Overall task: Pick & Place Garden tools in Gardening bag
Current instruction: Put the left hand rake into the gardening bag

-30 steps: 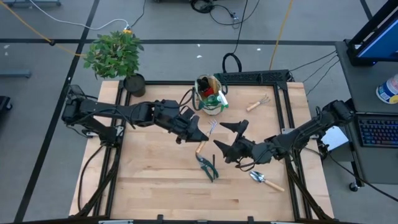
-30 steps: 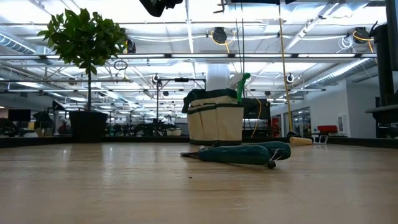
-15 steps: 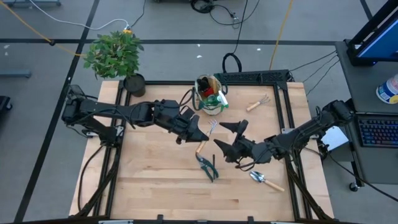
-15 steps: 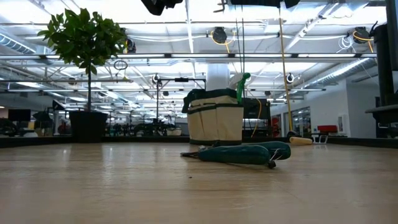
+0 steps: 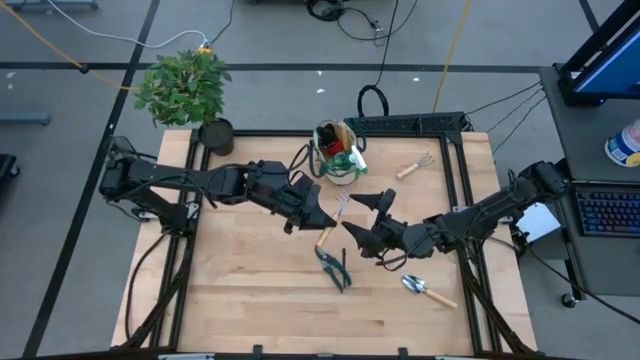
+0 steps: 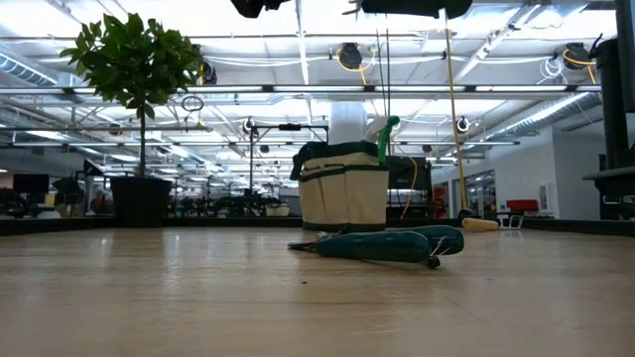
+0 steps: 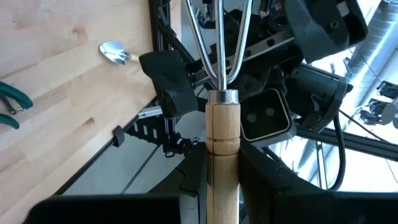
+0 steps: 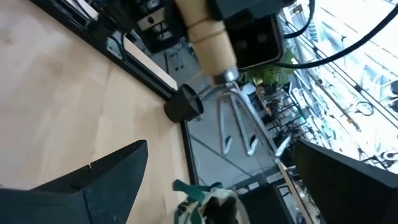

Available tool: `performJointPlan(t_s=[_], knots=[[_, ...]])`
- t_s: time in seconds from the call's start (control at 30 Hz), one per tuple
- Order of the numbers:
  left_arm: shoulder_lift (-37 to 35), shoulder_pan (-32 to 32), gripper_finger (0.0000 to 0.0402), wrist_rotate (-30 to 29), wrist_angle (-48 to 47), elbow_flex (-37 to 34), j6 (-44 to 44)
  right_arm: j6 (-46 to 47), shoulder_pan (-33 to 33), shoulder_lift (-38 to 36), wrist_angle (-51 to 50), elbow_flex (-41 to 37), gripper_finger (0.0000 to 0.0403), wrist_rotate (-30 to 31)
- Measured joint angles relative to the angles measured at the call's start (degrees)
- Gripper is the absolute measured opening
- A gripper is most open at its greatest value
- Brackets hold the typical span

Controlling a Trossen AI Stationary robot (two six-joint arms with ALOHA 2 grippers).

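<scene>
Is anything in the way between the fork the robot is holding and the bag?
Nothing visible is. The left tool holds the wooden-handled fork in the air, just in front of the gardening bag. The right tool hangs open beside the fork, not between it and the bag.

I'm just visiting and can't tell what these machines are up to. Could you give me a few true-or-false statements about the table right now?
1. The left end effector holds a wooden-handled fork. True.
2. The right end effector grips the pruning shears. False: it is open and empty, raised above the table; the shears lie on the table.
3. The gardening bag stands near the table's far edge with items already inside. True.
4. The trowel is in the bag. False: it lies on the table, below the right arm in the high view.
5. A small rake lies right of the bag. True.
</scene>
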Motion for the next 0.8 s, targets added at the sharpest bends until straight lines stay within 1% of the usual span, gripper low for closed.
performJointPlan(t_s=[0.2,0.27,0.4,0.5,0.63,0.8], knots=[[1.2,0.1,0.0065,0.0,0.0,0.0,-1.0,-2.4,-1.2,0.0,2.6,0.0,0.0393,-3.1],[2.3,0.1,0.0065,1.0,0.4,-0.1,-1.8,-3.8,-1.5,0.0,4.2,0.0,0.0393,-4.4],[4.9,0.3,0.0065,3.0,5.1,-0.1,-3.4,-6.4,-2.2,0.4,6.3,0.0,0.0393,-4.5],[6.2,1.1,0.0065,4.4,9.1,0.0,-4.4,-6.3,-2.4,0.5,5.2,0.0,0.0393,-4.5],[7.4,1.9,0.0065,5.2,10.0,0.0,-5.6,-5.9,-2.4,0.5,4.4,0.0,0.0393,-4.4],[8.6,3.0,0.0065,5.4,11.1,0.0,-5.9,-3.0,-2.4,0.5,4.2,0.0,0.0393,-3.5]])
